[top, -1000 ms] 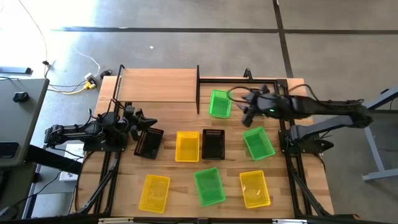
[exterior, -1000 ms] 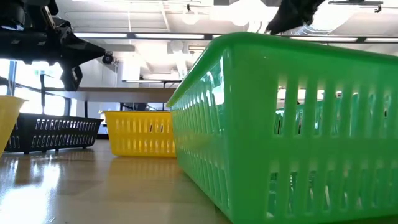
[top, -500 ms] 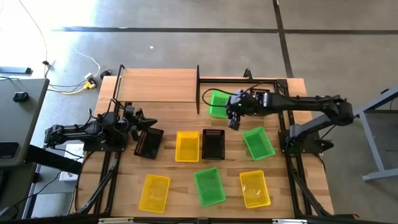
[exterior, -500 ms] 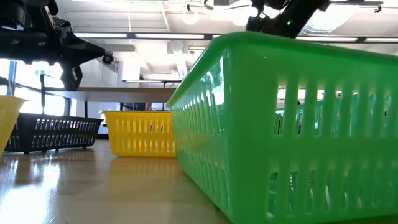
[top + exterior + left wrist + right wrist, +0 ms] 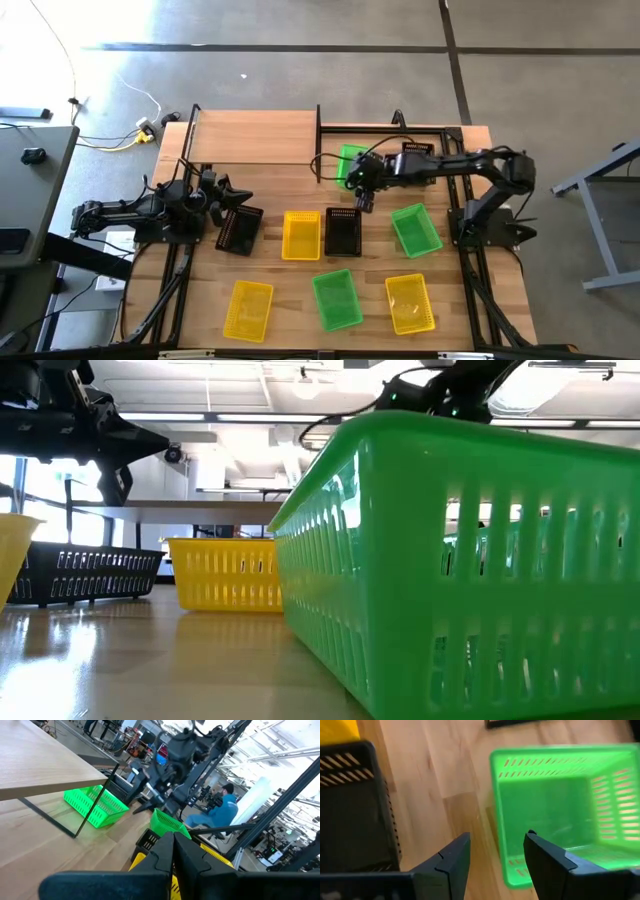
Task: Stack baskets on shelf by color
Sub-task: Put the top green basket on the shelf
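Your right end effector hangs spread over the green basket near the counter's far edge; left end effector is pressed together.

high: top-down, whole table | low: table-level, close behind green basket, shared w/ high

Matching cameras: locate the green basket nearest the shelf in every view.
High view: green basket upper centre, under the right hand.
Low view: not identifiable behind the near green basket.
Left wrist view: basket left of centre.
Right wrist view: basket right half.
Landmark: shelf frame beside it.
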Controlling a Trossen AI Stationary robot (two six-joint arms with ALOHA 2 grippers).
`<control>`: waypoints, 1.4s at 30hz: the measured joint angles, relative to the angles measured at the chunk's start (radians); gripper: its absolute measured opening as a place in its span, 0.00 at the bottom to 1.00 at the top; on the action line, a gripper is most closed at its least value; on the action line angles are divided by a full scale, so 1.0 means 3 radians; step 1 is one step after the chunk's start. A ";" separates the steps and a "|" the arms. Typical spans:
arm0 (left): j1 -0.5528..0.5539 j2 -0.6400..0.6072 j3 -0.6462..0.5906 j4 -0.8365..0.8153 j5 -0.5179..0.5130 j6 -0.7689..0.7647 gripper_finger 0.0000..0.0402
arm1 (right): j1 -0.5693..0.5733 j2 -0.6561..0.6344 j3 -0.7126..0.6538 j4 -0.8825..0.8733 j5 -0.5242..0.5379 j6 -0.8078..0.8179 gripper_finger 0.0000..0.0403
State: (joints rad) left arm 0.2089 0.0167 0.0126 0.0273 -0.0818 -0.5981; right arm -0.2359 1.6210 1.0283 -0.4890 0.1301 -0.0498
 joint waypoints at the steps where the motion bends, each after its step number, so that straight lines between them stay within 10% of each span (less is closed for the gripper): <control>1: 0.0000 0.0001 0.0000 0.0000 0.0000 0.0000 0.00 | 0.0000 0.0049 0.0000 -0.0003 -0.0001 0.0000 0.42; 13: 0.0000 0.0000 -0.0001 -0.0001 0.0000 -0.0001 0.00 | 0.0000 0.0320 0.0000 0.0016 0.0154 0.0023 0.40; 22: 0.0000 0.0000 -0.0001 -0.0003 0.0000 0.0000 0.00 | 0.0000 0.0307 0.0000 0.0004 0.0194 0.0163 0.02; 42: -0.0001 -0.0001 -0.0001 -0.0012 -0.0001 0.0002 0.00 | 0.0164 -0.0024 0.0876 -0.0690 0.0676 0.0604 0.00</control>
State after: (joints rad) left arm 0.2086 0.0166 0.0124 0.0237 -0.0821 -0.5976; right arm -0.1867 1.6138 1.2910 -0.6961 0.3330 0.1315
